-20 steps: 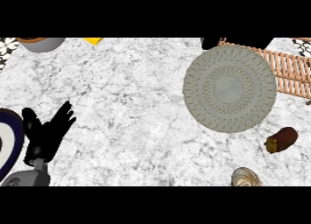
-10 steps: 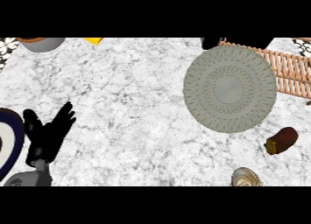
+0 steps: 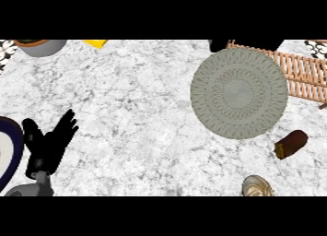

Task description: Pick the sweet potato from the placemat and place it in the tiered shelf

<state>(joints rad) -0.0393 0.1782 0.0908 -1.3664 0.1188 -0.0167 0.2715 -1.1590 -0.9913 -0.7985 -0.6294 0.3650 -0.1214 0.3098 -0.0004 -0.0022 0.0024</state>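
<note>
The sweet potato (image 3: 290,144), a short brown piece, lies on the marble counter just off the lower right edge of the round grey placemat (image 3: 239,93), not on it. The tiered shelf (image 3: 306,76), made of wooden slats, stands at the far right behind the mat. My left hand (image 3: 50,143) rests open at the lower left, fingers pointing up, far from the potato. No right hand or right forearm shows. A black shape (image 3: 220,44) sits at the top edge between mat and shelf; I cannot tell what it is.
A dark-rimmed plate (image 3: 6,156) is cut off by the left edge beside my left hand. A brownish ridged object (image 3: 257,186) lies at the bottom edge below the potato. A grey bowl (image 3: 43,46) and a yellow item (image 3: 96,43) sit at the far left.
The black shape at the top edge above the placemat has stayed about the same size. My left hand and the sweet potato have stayed where they were.
</note>
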